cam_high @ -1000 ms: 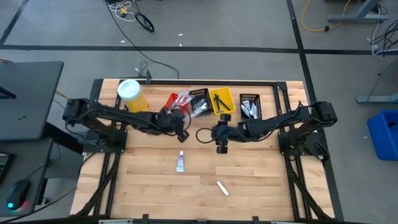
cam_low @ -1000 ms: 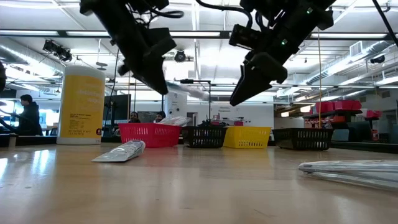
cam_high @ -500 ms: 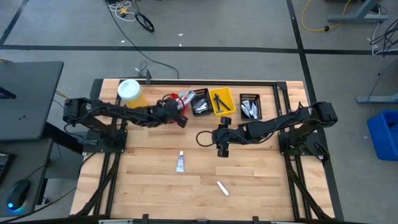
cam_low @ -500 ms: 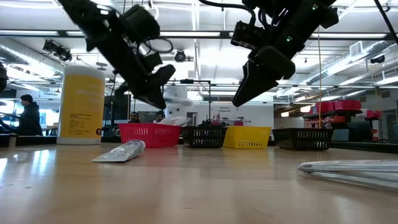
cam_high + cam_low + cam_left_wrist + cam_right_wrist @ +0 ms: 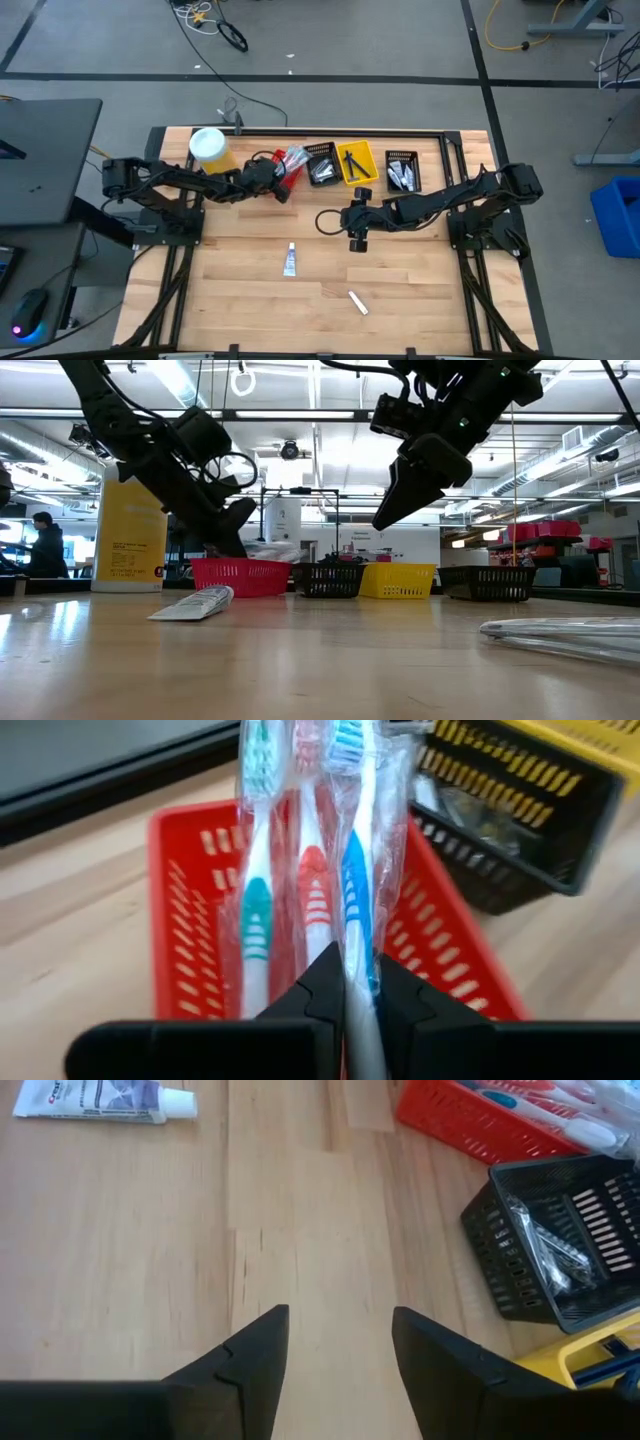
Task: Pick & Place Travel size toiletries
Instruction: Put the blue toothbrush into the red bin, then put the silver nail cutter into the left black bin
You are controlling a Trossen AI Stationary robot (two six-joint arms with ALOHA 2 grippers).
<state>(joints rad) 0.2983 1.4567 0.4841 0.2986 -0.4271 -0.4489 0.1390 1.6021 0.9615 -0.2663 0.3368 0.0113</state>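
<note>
Toothbrush pack (image 5: 310, 870) clamped lengthwise, heads pointing away, over red bin (image 5: 180, 910)

Taking the red bin (image 5: 281, 166) at the back of the table (image 5: 240, 300) as landmark: the canister (image 5: 210, 152) stands to its left, and three more bins (image 5: 356, 163) run in a row to its right. Over it hangs the left gripper (image 5: 345, 982), clamped on a toothbrush pack (image 5: 310, 840). Nearer the front lie a tube (image 5: 291, 259) and a packet (image 5: 358, 302), with the spread-fingered right gripper (image 5: 358, 238) above the middle of the table.
</note>
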